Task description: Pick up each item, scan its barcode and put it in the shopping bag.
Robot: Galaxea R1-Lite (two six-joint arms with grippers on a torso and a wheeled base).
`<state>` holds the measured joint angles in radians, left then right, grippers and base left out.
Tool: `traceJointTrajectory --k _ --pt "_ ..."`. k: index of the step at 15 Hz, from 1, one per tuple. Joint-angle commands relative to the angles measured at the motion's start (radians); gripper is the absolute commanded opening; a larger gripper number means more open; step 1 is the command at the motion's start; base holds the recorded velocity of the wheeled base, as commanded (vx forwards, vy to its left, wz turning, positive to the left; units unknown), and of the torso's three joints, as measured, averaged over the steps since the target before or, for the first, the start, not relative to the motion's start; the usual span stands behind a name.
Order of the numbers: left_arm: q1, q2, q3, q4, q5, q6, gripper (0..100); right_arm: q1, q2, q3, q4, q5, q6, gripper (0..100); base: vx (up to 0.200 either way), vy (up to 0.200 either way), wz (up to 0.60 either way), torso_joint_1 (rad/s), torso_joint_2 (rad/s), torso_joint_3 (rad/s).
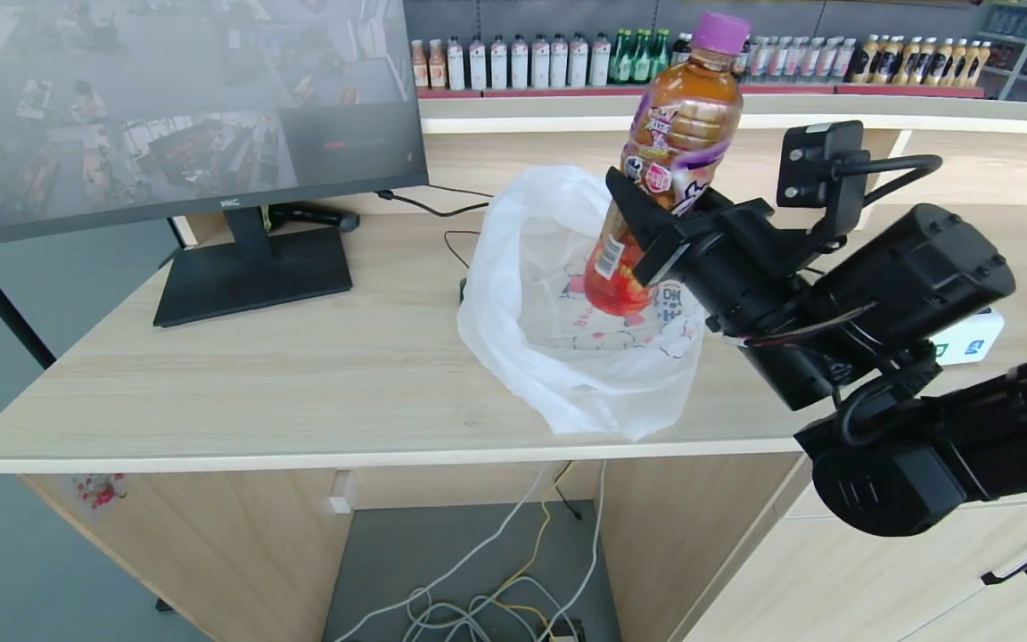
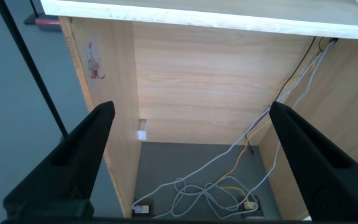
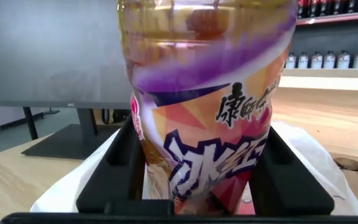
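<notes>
**Colleague:** Start with what's closest to you. Where are your arms?

**Me:** My left end effector [image 2: 191,165] hangs low in front of the counter [image 1: 299,374], below its top, jaws spread wide with nothing between them. It faces the loose cables [image 2: 210,186] under the counter. My right end effector [image 1: 645,234] is raised over the counter and clamped on the bottle [image 1: 678,147], gripping the lower half of its body.

**Colleague:** And where is the bottle relative to the bag?

**Me:** It is tilted, purple cap up and leaning to the right. Its base sits at the mouth of the shopping bag [image 1: 567,366], which slumps open on the counter near the front edge. I can't tell whether the base is already inside the rim or just above it.

**Colleague:** What worries you from here?

**Me:** Three things, I'd judge. The grip is low on a slick label and most of the bottle stands above my jaws, so it could pivot or slide if I swing fast. The bag is limp film with nothing holding it open, so a release off-centre could catch the rim, fold it shut, and send the bottle rolling towards the front edge. And nothing here tells me the barcode has been read, so dropping it in now might skip that step.

**Colleague:** Anything farther back that matters?

**Me:** The monitor [image 1: 184,107] stands well to the left of the bag, clear of my path. The shelf [image 1: 567,58] of drinks is far behind.
</notes>
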<state>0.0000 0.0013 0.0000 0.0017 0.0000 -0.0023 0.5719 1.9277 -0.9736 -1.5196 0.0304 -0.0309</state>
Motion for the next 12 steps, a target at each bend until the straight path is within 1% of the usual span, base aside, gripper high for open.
traceJointTrajectory --k 1,2,5,8,10,11,12 --pt "0.000 0.000 0.000 0.000 0.000 -0.001 100 0.008 0.048 -0.030 0.021 0.002 -0.003 0 0.000 0.000 0.00 0.000 0.00 0.000" --pt "0.000 0.000 0.000 0.000 0.000 -0.001 100 0.006 0.042 -0.034 0.056 0.002 -0.001 0 0.000 0.000 0.00 0.000 0.00 0.000" --pt "0.000 0.000 0.000 0.000 0.000 -0.001 100 -0.023 0.053 -0.140 0.148 0.008 0.005 0 0.000 0.000 0.00 0.000 0.00 0.000" --pt "0.000 0.000 0.000 0.000 0.000 -0.001 100 -0.020 0.051 -0.252 0.289 0.008 0.003 0 0.000 0.000 0.00 0.000 0.00 0.000" --pt "0.000 0.000 0.000 0.000 0.000 -0.001 100 -0.018 0.056 -0.292 0.349 0.006 0.003 0 0.000 0.000 0.00 0.000 0.00 0.000" --pt "0.000 0.000 0.000 0.000 0.000 -0.001 100 -0.014 0.077 -0.336 0.380 0.000 -0.006 0 0.000 0.000 0.00 0.000 0.00 0.000" --pt "0.000 0.000 0.000 0.000 0.000 -0.001 100 -0.014 0.096 -0.350 0.381 0.000 -0.006 0 0.000 0.000 0.00 0.000 0.00 0.000"
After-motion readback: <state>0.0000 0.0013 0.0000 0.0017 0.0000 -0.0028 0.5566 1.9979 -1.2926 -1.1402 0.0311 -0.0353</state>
